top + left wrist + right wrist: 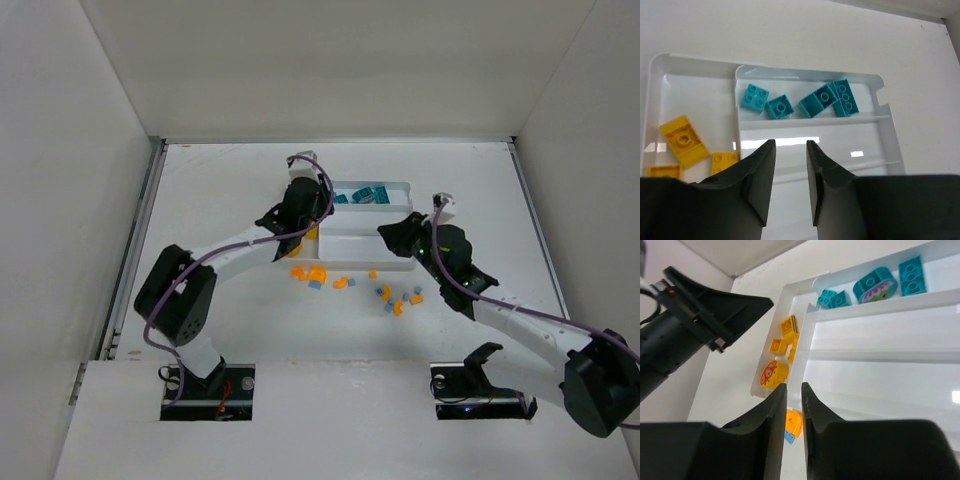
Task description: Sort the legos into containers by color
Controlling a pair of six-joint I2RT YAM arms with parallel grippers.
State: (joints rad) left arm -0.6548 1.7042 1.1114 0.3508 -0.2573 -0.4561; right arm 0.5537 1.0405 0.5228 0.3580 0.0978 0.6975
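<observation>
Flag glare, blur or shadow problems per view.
Left wrist: bright reflections streak the floor of the glossy white plastic tray; teal plastic bricks sharp, black fingers of the left gripper soft. Right wrist: tray floor nearly washed out, fingers of the right gripper dark, soft-edged. Top external: even light, faint shadows, loose bricks too tiny for detail.

The left claw (790, 145) hangs over the left end of the tray (408, 186), and the right claw (792, 388) crowds its near right part. Loose legos (343, 283) litter the table (220, 190) just before the tray. The table's far-left stretch lies open.
</observation>
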